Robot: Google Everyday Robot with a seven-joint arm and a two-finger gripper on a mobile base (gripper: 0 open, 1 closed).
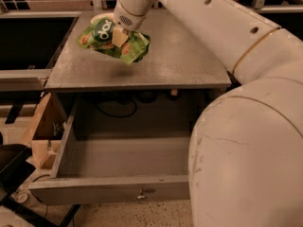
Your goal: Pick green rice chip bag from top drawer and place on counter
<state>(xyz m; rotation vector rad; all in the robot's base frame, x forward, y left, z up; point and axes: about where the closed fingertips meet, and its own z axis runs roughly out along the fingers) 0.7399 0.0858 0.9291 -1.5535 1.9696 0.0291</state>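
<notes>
One hand [119, 36] around bag [134, 49], over counter [182, 60]

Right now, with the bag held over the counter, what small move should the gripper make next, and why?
Probably lower straight down a little. The gripper holds the green rice chip bag above the counter, with the bag's shadow on the surface below, so the bag seems not yet to rest there. The top drawer is open.

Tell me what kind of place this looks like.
Probably a robotics lab or test workspace rather than a home: a plain grey counter over an open top drawer, loose cables behind it, and the gripper above the counter's far corner, holding the green rice chip bag.
</notes>
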